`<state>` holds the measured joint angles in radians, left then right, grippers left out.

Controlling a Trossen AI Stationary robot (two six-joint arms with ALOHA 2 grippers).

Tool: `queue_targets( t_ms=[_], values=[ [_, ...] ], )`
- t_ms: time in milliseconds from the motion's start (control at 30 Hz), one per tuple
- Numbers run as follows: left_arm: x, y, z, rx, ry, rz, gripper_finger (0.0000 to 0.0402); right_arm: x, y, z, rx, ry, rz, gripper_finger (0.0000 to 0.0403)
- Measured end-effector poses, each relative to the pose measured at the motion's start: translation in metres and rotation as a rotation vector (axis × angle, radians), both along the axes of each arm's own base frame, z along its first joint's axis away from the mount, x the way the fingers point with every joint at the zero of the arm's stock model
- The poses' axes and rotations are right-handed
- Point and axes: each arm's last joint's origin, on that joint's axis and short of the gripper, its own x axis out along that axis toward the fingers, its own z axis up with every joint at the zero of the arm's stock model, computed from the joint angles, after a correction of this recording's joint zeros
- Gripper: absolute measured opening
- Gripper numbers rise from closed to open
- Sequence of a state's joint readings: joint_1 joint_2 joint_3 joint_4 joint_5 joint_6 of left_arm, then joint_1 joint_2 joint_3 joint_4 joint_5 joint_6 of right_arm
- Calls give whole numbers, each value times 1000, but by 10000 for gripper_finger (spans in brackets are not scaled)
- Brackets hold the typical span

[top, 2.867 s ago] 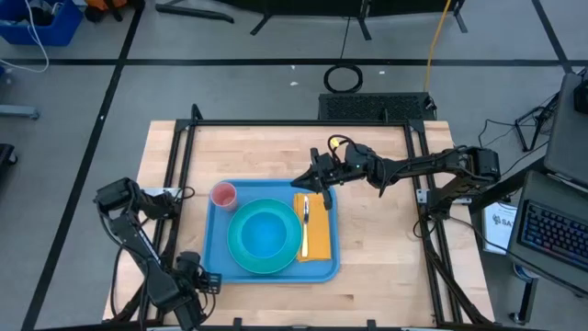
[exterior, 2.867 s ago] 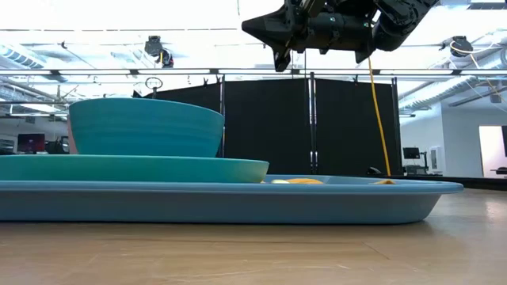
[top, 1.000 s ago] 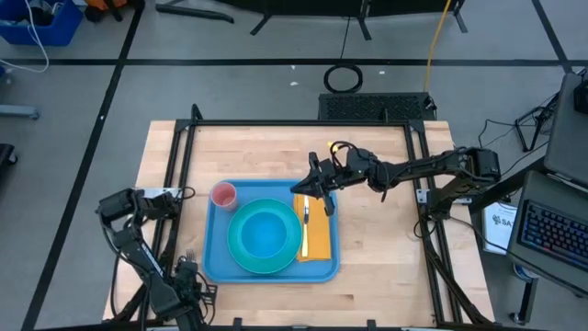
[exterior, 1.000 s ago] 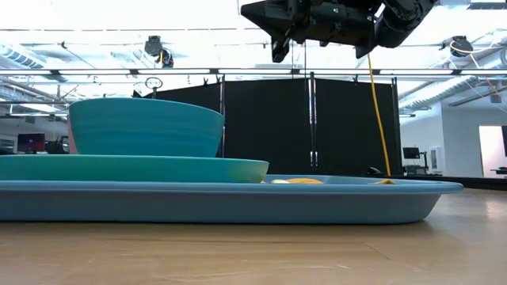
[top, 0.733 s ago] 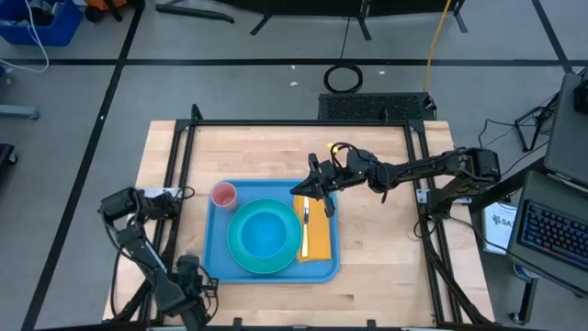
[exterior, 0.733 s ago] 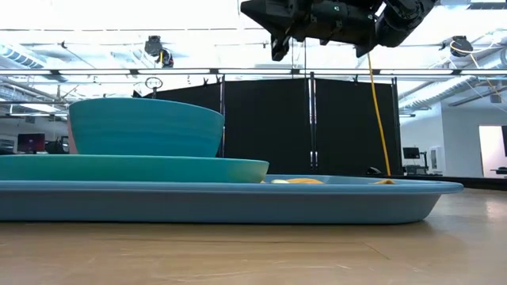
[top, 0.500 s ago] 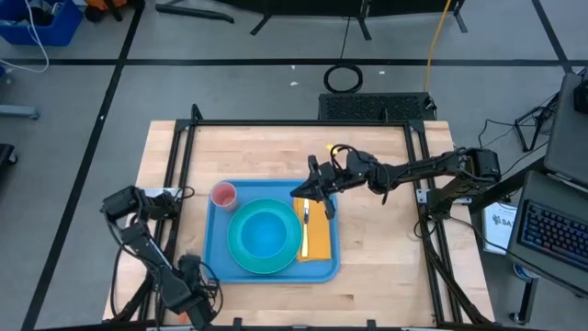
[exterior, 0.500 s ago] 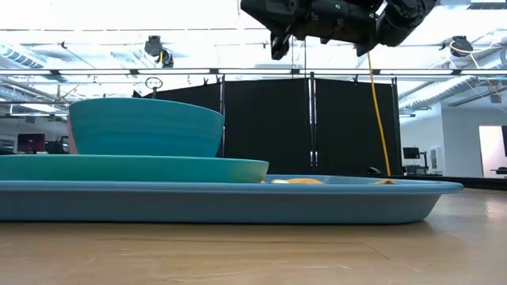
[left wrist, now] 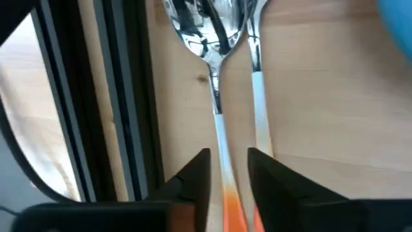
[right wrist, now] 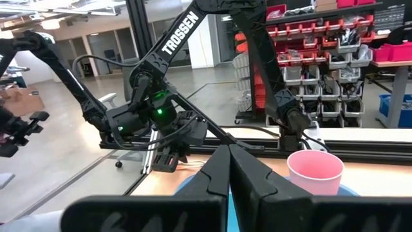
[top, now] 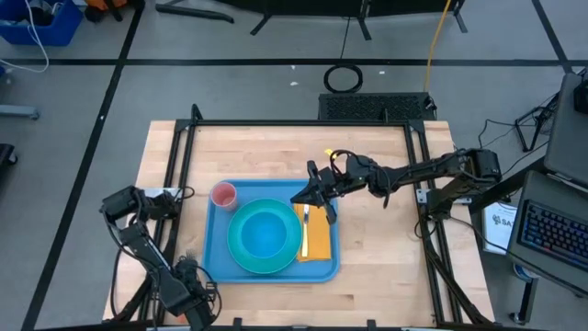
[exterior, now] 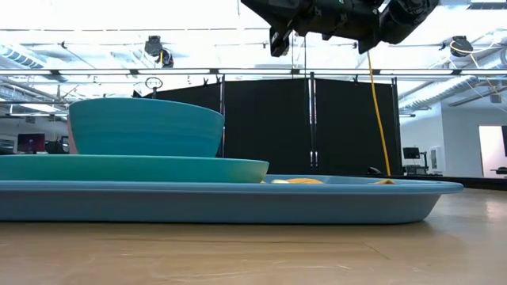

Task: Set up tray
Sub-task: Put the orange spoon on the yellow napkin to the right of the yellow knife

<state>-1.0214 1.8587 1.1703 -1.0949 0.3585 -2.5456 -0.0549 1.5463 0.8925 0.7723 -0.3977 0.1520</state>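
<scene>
Blue tray set on the wooden table, one arm above it, one at the table's near left corner.

The table (top: 386, 248) carries the tray (top: 216, 262) in its near half, long axis running left to right, flat on the wood. On the tray a cyan plate (top: 237, 258) holds a bowl (top: 265, 234); a yellow napkin (top: 319, 241) with a utensil (top: 305, 230) lies along the tray's right side, and a pink cup (top: 223, 194) stands in its far left corner. The right gripper (top: 317, 195) hovers over the tray's far right corner, fingers pressed together, holding nothing. The left gripper (left wrist: 227, 177), spread slightly, straddles the handles of a spoon (left wrist: 212, 45) and another utensil (left wrist: 256, 71) lying on the table.
</scene>
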Motion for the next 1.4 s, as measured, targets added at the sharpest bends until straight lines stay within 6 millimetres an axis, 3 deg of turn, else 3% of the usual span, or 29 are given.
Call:
queue_targets(
  t_ms=[133,267,633,1000,1400],
  values=[
    [-3,-2,0,12,-27,-14,147,0,2,0,0,-1,6,2],
    [-6,-4,0,1,-9,-13,155,0,2,0,0,-1,6,2],
    [-8,-13,-2,-62,-48,-49,119,0,2,0,0,1,6,2],
    [-9,-20,-21,-62,22,-42,74,0,2,-1,0,5,6,2],
    [-23,-26,-21,-1,-28,-37,74,0,3,-1,0,6,8,2]
  ],
)
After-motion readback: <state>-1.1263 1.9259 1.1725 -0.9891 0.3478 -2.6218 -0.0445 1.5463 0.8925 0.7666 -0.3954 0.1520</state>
